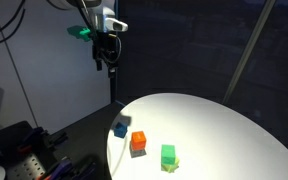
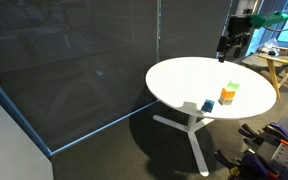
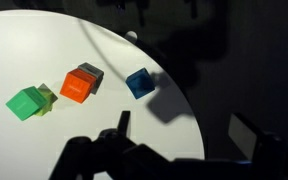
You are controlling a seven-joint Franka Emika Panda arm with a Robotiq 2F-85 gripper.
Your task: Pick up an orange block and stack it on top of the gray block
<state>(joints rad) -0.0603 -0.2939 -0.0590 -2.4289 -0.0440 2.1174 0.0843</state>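
orange block on gray block on round white table [image 3: 24,40], near its edge, between green cube [image 3: 26,102] and blue cube [image 3: 139,83] | gray block [image 3: 92,72] touching the orange one, under it (wrist view only; too small to tell elsewhere) | gripper [image 1: 106,60] raised, well apart from all blocks | jaws spread wide, holding nothing

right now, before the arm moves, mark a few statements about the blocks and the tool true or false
1. The tool holds the orange block. False: it hangs open and empty above the table, and the orange block sits on the gray block.
2. The gray block sits right under the orange block. True.
3. The green block is stacked on the blue block. False: the green block rests on a yellow-green one, apart from the blue block, with the orange block between them.
4. The table is white and round. True.
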